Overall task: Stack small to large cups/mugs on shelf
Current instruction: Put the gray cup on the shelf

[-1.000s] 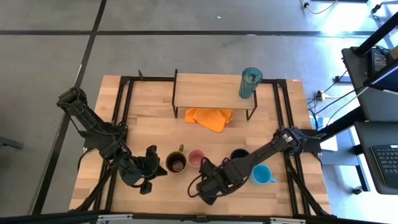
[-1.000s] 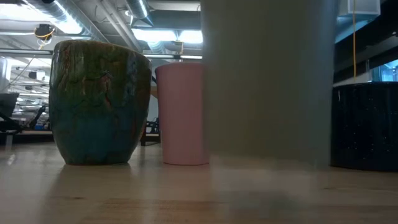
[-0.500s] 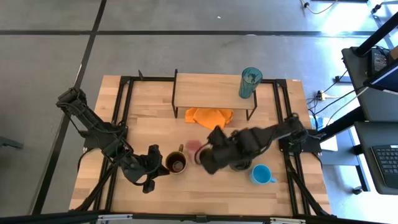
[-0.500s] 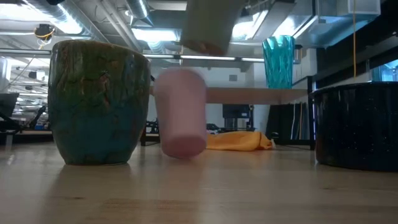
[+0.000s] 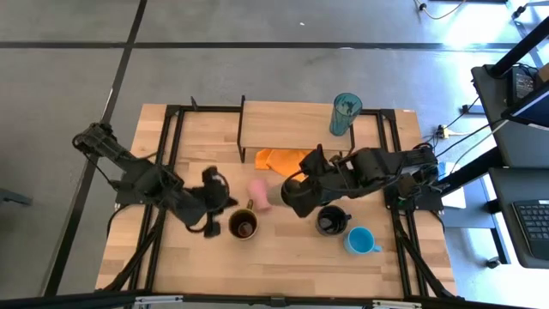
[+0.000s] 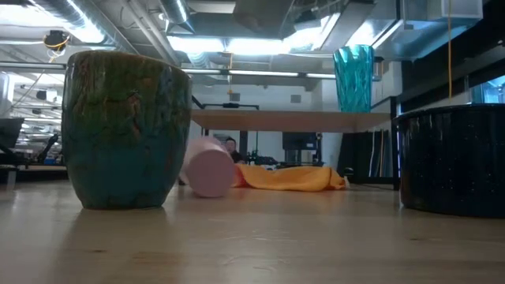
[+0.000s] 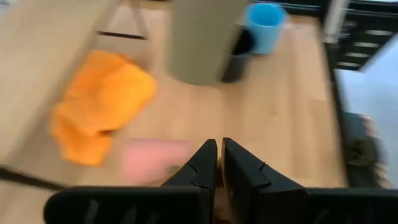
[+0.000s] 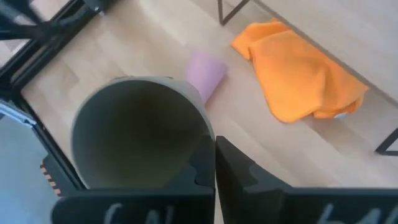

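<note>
The pink cup [image 5: 259,190] has just tipped over and lies near the orange cloth [image 5: 288,158], so it needs picking up. The right gripper [image 8: 211,163] has lifted the olive-grey cup [image 8: 140,134], fingers clamped on its rim. The left gripper [image 7: 217,163] is pinched together, empty. The shelf [image 5: 287,124] holds only the tumbler [image 5: 344,113].

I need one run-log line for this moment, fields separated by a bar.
right gripper: holds olive-grey cup above table | pink cup: on its side beside orange cloth | left gripper: shut, empty | shelf: teal tumbler only
</note>
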Controlling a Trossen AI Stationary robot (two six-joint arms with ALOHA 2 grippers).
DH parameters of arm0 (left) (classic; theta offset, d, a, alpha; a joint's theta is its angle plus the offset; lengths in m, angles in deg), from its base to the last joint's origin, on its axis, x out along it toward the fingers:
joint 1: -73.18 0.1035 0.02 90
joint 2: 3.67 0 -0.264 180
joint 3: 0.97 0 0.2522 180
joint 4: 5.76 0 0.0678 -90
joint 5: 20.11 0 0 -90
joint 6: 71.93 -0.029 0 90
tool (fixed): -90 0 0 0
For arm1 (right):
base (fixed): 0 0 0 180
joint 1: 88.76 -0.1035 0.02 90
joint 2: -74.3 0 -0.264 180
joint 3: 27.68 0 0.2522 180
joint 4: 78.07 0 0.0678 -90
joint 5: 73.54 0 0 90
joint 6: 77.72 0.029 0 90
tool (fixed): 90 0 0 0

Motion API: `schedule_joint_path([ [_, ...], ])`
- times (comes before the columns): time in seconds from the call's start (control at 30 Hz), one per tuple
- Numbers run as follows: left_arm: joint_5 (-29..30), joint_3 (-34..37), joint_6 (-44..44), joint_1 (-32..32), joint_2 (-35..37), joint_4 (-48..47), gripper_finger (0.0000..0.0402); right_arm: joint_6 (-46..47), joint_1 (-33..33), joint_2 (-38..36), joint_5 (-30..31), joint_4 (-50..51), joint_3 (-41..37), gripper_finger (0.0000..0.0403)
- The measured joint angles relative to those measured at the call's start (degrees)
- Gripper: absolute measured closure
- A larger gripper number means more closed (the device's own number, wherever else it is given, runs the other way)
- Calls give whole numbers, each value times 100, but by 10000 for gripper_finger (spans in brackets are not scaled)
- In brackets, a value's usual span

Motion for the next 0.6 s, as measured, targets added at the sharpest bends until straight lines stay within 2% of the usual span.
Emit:
schedule_joint_path([
  [0.13, 46, -58, -344, 520, -1, -168, 383, -368, 196, -30, 18, 0, 0, 403],
  [0.23, -145, -58, -749, 972, -1, -51, 383, -596, 370, -24, -121, 0, -2, 403],
  [0.3, -454, -58, -1156, 1358, -1, 192, 383, -708, 483, -24, -164, 0, -2, 403],
  [0.43, -1473, -58, -1805, 2207, 12, 853, 383, -1086, 814, -45, -219, -2, -2, 403],
  [0.6, -1991, -57, -2175, 3390, -34, 1124, 383, -1757, 1405, -173, -212, -3, -4, 403],
])
